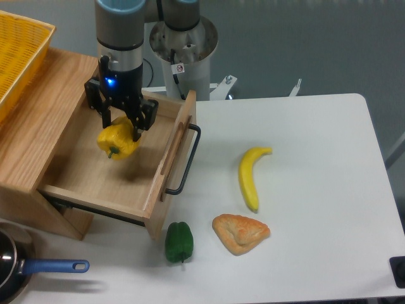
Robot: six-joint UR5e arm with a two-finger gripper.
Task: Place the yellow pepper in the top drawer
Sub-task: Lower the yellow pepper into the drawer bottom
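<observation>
Yellow pepper between fingers above top drawer, unlabelled.

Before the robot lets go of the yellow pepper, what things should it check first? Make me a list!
1. Claw gripping the glossy yellow bell pepper: ok, shut on it.
2. Light-wood top drawer pulled open: ok.
3. Pepper over the drawer's inside, not its front wall: ok.
4. Drawer floor under the pepper free of other things: ok, only bare wood shows.
5. Pepper low enough to drop gently: cannot tell, one view only.
6. Long yellow banana and dark green pepper out of the way: ok, both lie on the white table.
</observation>
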